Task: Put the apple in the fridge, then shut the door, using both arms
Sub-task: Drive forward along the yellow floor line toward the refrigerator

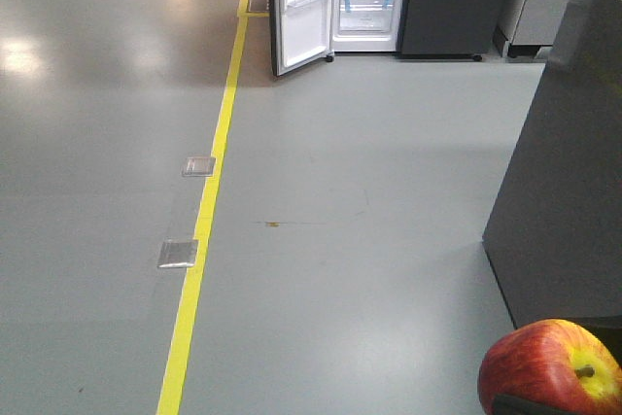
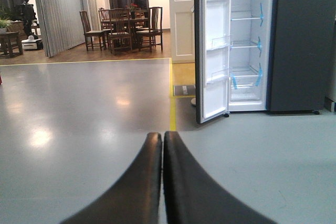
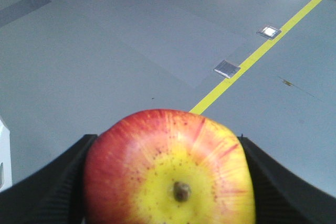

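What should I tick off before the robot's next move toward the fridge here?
1. Grip on the apple: ok, the right gripper clamps it from both sides.
2. Is the door open: ok, swung wide.
3. Is the left gripper free for the door: ok, shut and holding nothing.
4. Is the fridge within arm reach: not ok, it stands far across the floor.
5. Path ahead: ok, bare floor, though the grey cabinet is close on the right.
6. Shelf room: ok, the shelves look empty.
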Robot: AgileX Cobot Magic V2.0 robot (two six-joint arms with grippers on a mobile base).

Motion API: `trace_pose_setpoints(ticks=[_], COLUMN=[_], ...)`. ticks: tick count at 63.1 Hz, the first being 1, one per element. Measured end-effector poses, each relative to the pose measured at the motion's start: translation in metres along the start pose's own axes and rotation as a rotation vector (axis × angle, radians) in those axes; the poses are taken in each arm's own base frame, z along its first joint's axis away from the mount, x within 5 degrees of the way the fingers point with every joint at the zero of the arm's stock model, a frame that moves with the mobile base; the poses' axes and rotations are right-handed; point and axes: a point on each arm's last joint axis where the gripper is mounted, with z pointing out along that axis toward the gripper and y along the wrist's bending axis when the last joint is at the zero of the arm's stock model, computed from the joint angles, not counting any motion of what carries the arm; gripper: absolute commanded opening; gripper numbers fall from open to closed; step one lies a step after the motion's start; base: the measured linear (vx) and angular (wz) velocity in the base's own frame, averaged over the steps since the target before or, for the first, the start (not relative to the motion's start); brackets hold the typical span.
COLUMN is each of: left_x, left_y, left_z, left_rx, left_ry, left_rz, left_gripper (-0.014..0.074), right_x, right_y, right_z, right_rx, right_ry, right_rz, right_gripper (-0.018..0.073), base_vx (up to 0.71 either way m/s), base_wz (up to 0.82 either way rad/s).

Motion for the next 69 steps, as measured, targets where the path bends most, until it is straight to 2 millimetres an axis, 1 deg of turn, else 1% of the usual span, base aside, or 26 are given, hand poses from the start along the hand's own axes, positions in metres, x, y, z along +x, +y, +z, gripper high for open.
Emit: trace_pose_setpoints(ticks=[69], left_x=[0.0], left_y=[0.0], left_z=[0.0], left_rx=[0.0], left_ry=[0.0], left_rz=[0.0], left_gripper=[-0.0006], right_x=[0.0], right_y=[0.0], right_z=[0.0], right_rx=[0.0], right_ry=[0.0], right_rz=[0.0], right_gripper=[0.0361], base_vx=[0.26], base_wz=[-0.03])
